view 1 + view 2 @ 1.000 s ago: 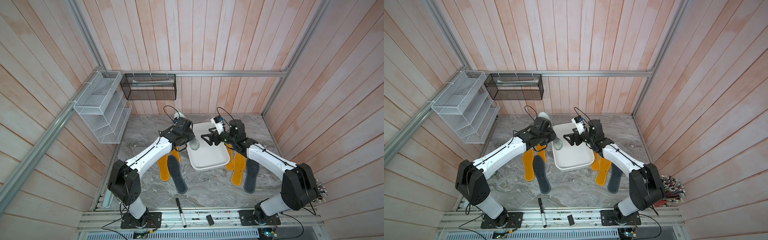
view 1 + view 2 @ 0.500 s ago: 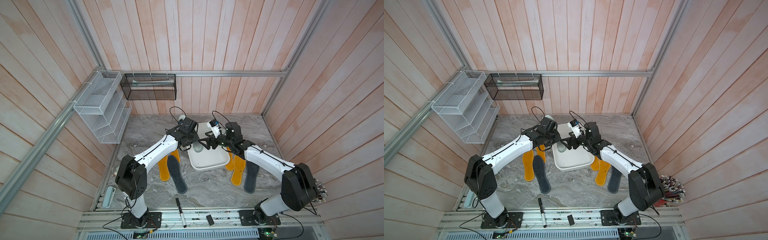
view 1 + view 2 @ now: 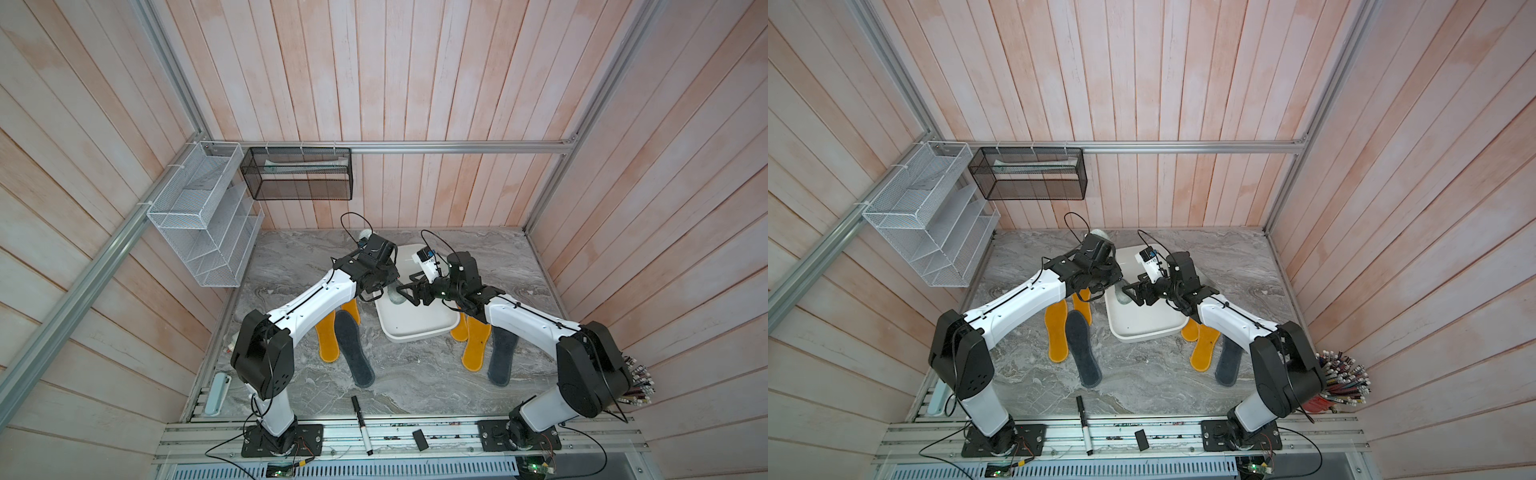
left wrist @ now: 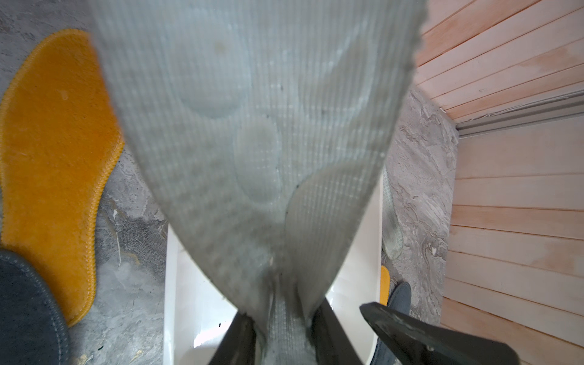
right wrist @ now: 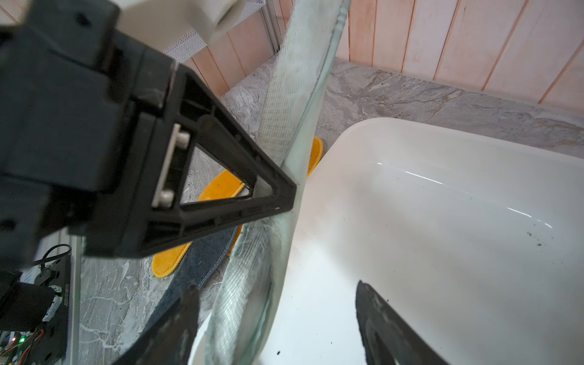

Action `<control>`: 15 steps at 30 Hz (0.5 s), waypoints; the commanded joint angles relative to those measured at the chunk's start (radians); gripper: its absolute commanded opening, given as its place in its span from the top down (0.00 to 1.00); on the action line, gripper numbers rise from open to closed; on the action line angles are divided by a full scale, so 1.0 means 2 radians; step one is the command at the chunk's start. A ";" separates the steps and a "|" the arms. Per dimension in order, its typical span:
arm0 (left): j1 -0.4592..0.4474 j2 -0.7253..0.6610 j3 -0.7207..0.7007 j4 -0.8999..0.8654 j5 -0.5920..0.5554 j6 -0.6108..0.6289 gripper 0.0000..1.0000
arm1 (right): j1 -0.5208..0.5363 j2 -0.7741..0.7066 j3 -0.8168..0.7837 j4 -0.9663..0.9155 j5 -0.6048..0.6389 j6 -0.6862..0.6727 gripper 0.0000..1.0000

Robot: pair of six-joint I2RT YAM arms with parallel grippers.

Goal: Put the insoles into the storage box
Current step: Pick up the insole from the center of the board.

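Note:
A pale grey-green insole [image 4: 252,126] hangs upright with my left gripper [image 4: 281,325] shut on it, over the left rim of the white storage box [image 3: 419,324]. In both top views its lower end [image 3: 395,296] [image 3: 1123,294] dips toward the box. My right gripper [image 5: 278,309] stands open, its fingers on either side of that lower end [image 5: 246,300] without pinching it. Left of the box lie two yellow insoles [image 3: 327,336] [image 3: 351,307] and a dark grey one [image 3: 353,353]. To its right lie two yellow insoles [image 3: 476,345] and a dark grey one [image 3: 503,357].
A white wire rack [image 3: 203,224] and a black mesh basket [image 3: 297,174] hang on the back left walls. A marker [image 3: 360,424] and a small black block [image 3: 419,439] lie by the front rail. A bundle of cables [image 3: 636,386] sticks out at the right.
My left arm has carried the pale insole slightly to the right, still over the box's left rim. My right gripper has moved down beside it and its jaws have narrowed a little.

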 commanded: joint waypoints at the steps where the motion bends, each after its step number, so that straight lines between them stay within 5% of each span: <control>1: -0.002 0.007 0.017 0.011 0.008 0.012 0.70 | 0.003 0.017 -0.002 0.023 -0.003 0.014 0.23; 8: -0.002 0.010 0.014 0.020 0.019 0.020 0.70 | 0.002 0.035 0.006 0.049 -0.012 0.022 0.28; 15: -0.002 0.010 0.010 0.025 0.023 0.024 0.70 | -0.004 0.050 0.013 0.056 -0.038 0.035 0.50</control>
